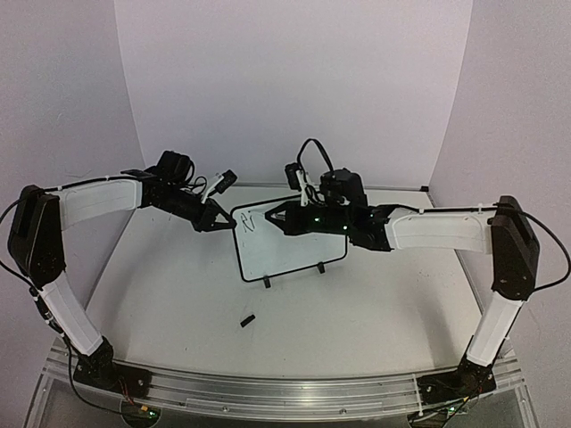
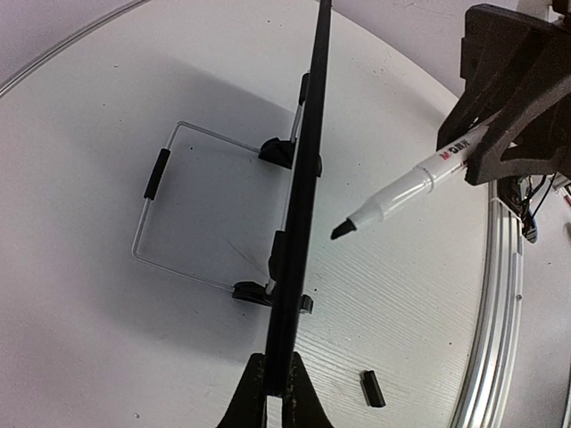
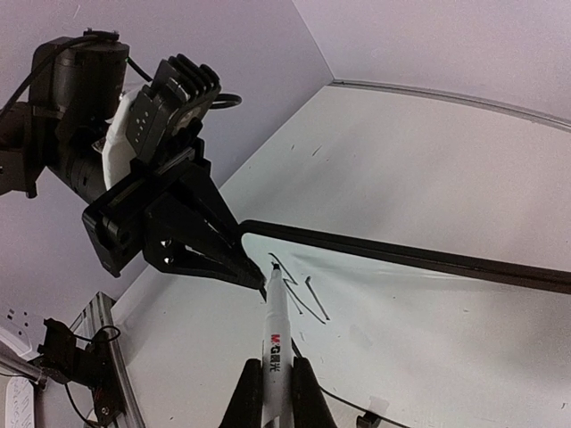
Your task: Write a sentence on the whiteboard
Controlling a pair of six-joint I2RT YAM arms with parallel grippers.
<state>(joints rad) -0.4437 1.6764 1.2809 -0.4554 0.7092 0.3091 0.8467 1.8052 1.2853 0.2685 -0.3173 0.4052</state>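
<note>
Nearest the bases, a small black marker cap (image 1: 247,319) lies loose on the white table (image 1: 178,303), well apart from both grippers.

Right gripper (image 3: 275,379): jaws closed around the barrel of a white marker pen with a black tip (image 3: 275,334). The tip points ahead of the fingers, toward the upper left corner of the small rectangular whiteboard with a thin black frame (image 1: 294,245).

Left gripper (image 2: 278,379): clamped shut on the whiteboard's left edge, just opposite the right fingers. The board stands upright on its feet.

Step judged: writing is barely begun. A few thin black strokes of the sentence (image 3: 299,290) sit just beyond the pen tip, and the rest of the board is blank. The next move probably calls for light tip pressure and short strokes away from the left gripper, with the left hold resisting tipping.

Unclear:
- Whether the tip touches the surface cannot be told.
- The strokes are not legible.
- The thin wire stand (image 2: 178,205) behind the board shows only from the left wrist.
- The board's far end is cut off in the right wrist view.
</note>
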